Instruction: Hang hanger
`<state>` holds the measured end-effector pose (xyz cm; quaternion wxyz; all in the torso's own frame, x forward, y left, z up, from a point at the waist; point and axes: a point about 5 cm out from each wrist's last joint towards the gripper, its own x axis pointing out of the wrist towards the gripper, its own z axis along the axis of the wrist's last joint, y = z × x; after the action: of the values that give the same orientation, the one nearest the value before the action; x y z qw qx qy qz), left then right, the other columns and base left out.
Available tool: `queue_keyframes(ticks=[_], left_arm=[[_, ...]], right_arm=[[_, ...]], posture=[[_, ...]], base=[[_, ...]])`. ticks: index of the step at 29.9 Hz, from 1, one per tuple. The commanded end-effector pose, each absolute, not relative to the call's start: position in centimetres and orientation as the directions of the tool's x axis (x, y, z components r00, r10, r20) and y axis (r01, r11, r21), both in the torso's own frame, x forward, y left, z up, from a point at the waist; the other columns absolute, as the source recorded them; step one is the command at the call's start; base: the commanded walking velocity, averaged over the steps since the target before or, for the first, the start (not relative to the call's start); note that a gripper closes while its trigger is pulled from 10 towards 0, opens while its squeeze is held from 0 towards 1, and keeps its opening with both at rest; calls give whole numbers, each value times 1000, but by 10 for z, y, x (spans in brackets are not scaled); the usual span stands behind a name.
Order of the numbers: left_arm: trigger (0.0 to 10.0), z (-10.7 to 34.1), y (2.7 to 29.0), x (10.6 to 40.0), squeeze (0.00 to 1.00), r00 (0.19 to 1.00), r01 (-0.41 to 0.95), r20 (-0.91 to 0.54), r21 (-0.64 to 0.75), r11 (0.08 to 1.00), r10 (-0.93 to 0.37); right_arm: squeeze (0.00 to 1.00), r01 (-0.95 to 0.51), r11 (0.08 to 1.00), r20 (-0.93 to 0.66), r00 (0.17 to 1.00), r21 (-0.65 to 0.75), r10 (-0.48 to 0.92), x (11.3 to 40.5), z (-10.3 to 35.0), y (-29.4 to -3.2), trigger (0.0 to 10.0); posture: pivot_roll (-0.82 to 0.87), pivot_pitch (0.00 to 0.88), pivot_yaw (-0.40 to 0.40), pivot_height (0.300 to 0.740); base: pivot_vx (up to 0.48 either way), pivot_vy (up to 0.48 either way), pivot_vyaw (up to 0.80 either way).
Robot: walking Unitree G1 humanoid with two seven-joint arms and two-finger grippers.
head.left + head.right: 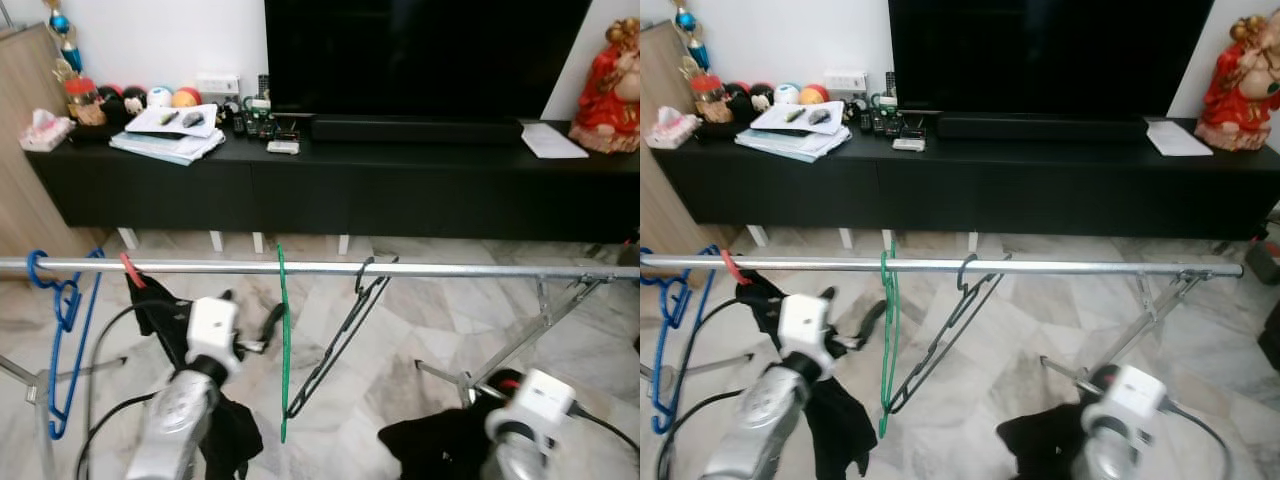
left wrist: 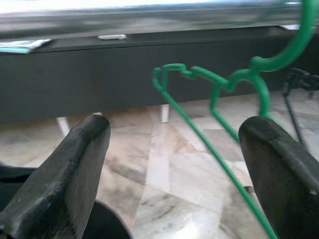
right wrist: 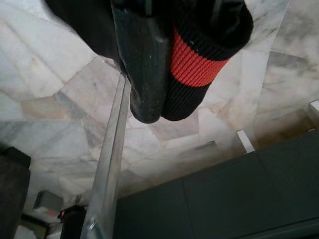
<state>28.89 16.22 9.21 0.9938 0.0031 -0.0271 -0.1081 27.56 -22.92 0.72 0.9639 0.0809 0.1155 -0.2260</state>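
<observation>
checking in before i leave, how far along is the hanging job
Not done yet: the green hanger hooks over the metal rail, between a black hanger and a blue hanger. In hand: the left end effector is open beside the green one; the right end effector grips a black garment with a red stripe. That garment remains unhung.

A pale marble floor [image 1: 420,330] with grey veining spreads in front of a long, low black media cabinet [image 1: 400,185] on short white legs. A large dark television [image 1: 425,55] stands on it against a white wall [image 1: 160,40]. A light wood panel [image 1: 20,170] rises at the left.
</observation>
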Motion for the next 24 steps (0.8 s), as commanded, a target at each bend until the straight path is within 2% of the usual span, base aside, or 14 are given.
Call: queue_keyframes(ticks=[1,8,15,17,19,24], left_arm=[[10000,95,158,288,0,972,227,65,2,974,-227],[10000,100,155,289,0,961,268,67,3,963,-268],[10000,121,143,296,0,907,417,45,57,907,-419],[10000,122,142,296,0,903,425,41,62,903,-428],[10000,126,135,302,0,885,464,-8,122,878,-466],[10000,129,128,314,0,882,470,-91,206,858,-462]], right_arm=[[0,472,877,-261,861,90,-437,270,5,-236,10000],[0,473,877,-264,860,90,-437,270,5,-236,10000],[0,474,876,-272,858,88,-437,269,3,-236,10000],[0,474,876,-272,858,88,-436,269,3,-236,10000],[0,472,877,-273,858,89,-435,270,4,-236,10000],[0,469,878,-273,860,91,-431,271,4,-235,10000]], posture=[[-56,74,7,740],[-53,88,6,740],[-49,96,6,740],[-49,96,6,740],[-50,98,4,740],[-51,99,2,740]], base=[[0,0,0],[0,0,0],[0,0,0],[0,0,0],[0,0,0],[0,0,0]])
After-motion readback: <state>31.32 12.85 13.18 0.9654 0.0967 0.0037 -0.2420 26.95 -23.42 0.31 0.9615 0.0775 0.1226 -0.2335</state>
